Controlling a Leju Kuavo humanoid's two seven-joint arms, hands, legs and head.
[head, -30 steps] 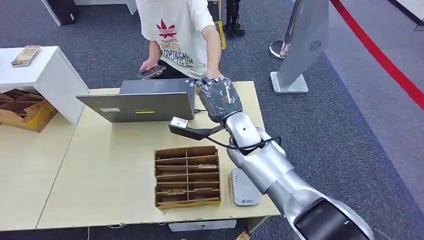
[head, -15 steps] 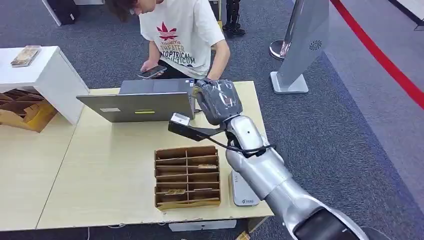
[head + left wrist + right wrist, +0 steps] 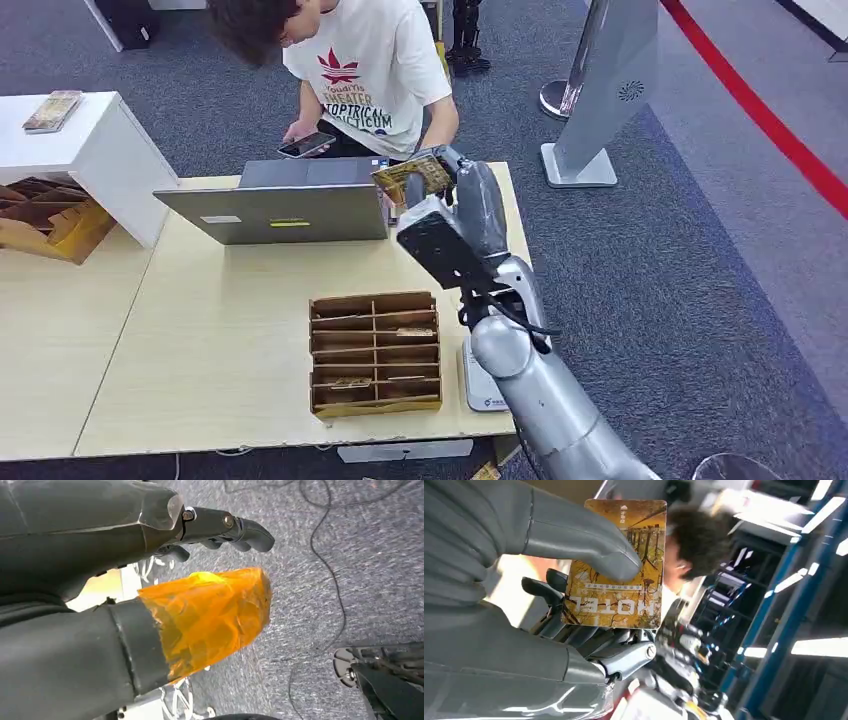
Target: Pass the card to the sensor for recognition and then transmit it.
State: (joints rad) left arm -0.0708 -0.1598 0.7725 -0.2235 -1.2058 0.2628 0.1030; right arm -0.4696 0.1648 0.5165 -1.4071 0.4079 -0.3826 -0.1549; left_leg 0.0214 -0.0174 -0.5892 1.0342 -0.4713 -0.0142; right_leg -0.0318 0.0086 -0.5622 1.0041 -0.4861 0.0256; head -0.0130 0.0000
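Room, head view: grey carpet (image 3: 640,260) lies around our pale wood worktop (image 3: 220,330), and a person (image 3: 360,70) in a white printed shirt stands at its far edge holding a phone (image 3: 305,146).
Worktop, head view: we see a grey laptop (image 3: 275,205) at the far side, a brown cardboard divider box (image 3: 375,352) near the front, and a white card sensor (image 3: 482,382) just beside the box, partly behind our arm.
Right hand, head view: our right hand (image 3: 455,215) is raised above the worktop's far right part, its fingers holding the card (image 3: 412,176) near the laptop's right end, toward the person.
Right wrist view: our thumb (image 3: 589,547) presses the card's printed face, which reads HOTEL, with darker fingers (image 3: 546,592) behind it.
Left wrist view: our left hand (image 3: 150,580) hangs over carpet with cables; its orange-taped thumb (image 3: 210,615) and dark fingers (image 3: 235,527) stand apart, holding nothing.
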